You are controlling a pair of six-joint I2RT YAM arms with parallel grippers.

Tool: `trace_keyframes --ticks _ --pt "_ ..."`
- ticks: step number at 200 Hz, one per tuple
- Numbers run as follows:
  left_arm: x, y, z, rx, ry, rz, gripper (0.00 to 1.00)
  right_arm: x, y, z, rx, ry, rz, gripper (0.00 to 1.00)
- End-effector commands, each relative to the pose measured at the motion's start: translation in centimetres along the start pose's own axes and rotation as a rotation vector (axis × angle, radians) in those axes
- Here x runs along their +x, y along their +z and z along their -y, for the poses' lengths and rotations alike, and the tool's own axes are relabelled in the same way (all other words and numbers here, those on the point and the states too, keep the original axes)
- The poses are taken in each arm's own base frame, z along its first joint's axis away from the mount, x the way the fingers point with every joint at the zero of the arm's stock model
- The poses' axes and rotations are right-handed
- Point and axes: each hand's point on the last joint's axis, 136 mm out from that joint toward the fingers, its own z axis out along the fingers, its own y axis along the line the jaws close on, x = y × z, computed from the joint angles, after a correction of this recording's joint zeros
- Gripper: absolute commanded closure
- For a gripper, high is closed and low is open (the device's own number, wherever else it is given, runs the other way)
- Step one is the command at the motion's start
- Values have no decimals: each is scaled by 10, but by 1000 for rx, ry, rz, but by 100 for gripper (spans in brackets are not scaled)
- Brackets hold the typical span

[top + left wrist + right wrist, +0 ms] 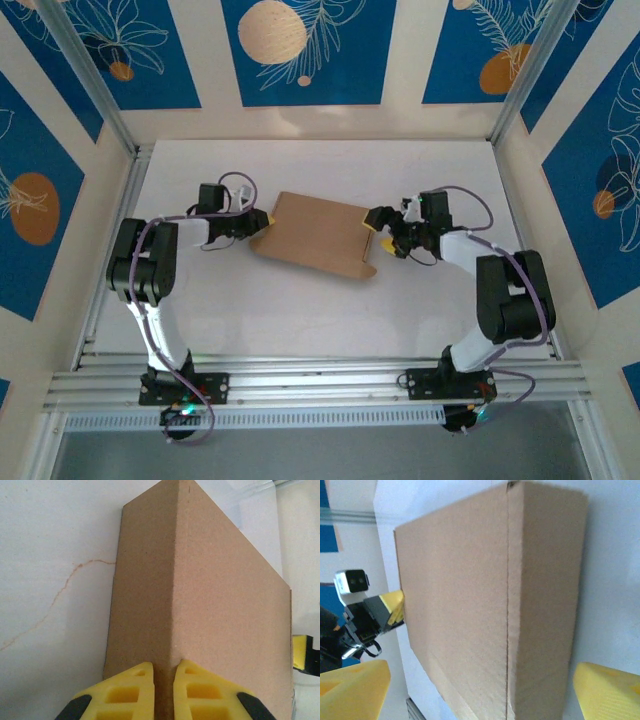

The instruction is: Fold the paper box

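Note:
The paper box (315,236) is a plain brown cardboard box lying only partly folded on the white table, slightly slanted, between my two grippers. My left gripper (263,222) is at its left end. In the left wrist view its yellow fingers (132,690) are shut on the ridge of the paper box (200,595), with cardboard in the narrow gap of the left gripper (164,666). My right gripper (379,229) stands open at the right end. Its fingertips (362,685) sit wide apart on either side of the paper box (470,605), and the right gripper (481,670) does not press it.
The white table (300,310) stretches in front of the box to an aluminium rail (320,385) at the near edge. Metal frame posts (115,120) and patterned walls close in the sides and back. A thin brown line (60,590) marks the table.

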Motion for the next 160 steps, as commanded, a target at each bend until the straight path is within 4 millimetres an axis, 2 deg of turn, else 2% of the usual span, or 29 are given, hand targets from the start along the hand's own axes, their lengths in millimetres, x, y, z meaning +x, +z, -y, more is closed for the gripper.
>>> trace_keyframes --ticks 1,20,54,92,122,140,160 --pt "83 4 -88 -280 -237 -195 88 4 -3 17 54 17 -11 5" --pt "83 3 -89 -282 -242 -195 89 4 3 23 62 39 -28 4" --pt "84 2 -89 -283 -247 -199 89 5 22 14 -2 37 -90 3" --pt "85 4 -90 -280 -248 -204 89 16 47 -12 -72 -48 -172 4" --pt "86 5 -91 -276 -254 -207 89 28 65 -34 -152 -51 -243 8" --pt "86 5 -91 -275 -255 -206 89 28 63 -47 -237 -25 -243 11" --pt "83 3 -88 -278 -249 -200 87 21 52 -56 -300 16 -216 20"
